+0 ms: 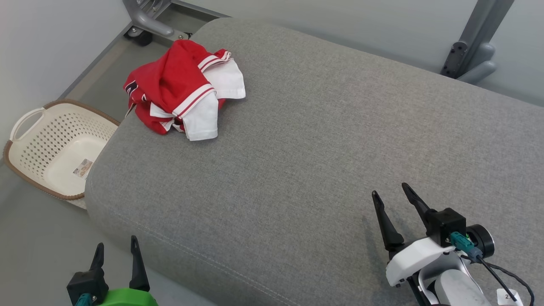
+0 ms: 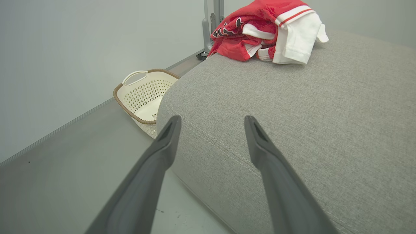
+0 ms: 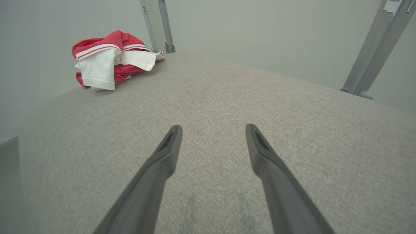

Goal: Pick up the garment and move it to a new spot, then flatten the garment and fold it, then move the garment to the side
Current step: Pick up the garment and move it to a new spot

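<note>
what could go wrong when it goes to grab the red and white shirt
1. The garment lies crumpled at the far left corner of the cushion; a clumsy push could tip it off toward the basket or floor.
2. Its layers are bunched, so the open left gripper might pinch only a white sleeve and drag the rest.

Beside the grey cushion (image 1: 297, 170), the basket (image 1: 46, 140) has one corner hidden behind the cushion's edge and a label (image 1: 82, 168) too small to read (the crumpled garment (image 1: 178, 89) on the cushion folds most of its dark print out of sight).
</note>
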